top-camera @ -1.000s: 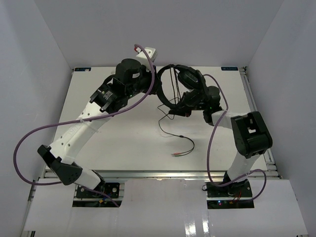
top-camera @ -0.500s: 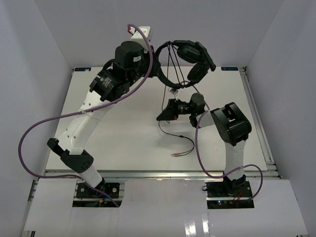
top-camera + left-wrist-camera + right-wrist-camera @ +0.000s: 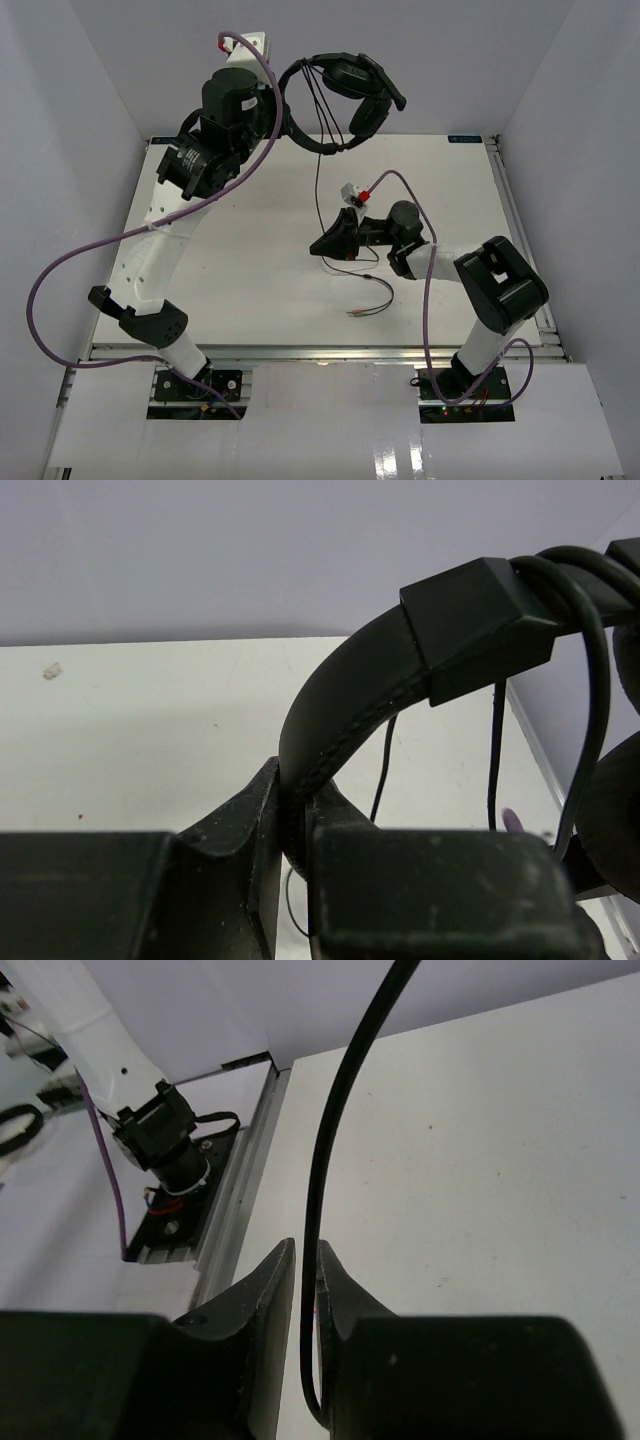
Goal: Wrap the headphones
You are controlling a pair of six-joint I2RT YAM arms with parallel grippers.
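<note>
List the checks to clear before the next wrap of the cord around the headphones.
1. Left gripper clamped on the headband: ok.
2. Right gripper closed on the cord: ok, the cord runs between its fingers.
3. Existing turns seated: ok, loops lie on the headband beside the slider block.
4. Free tail untangled: ok, the plugs lie loose on the table.
5. Cord clear of the left arm's purple cable: cannot tell, they pass close in the top view.
</note>
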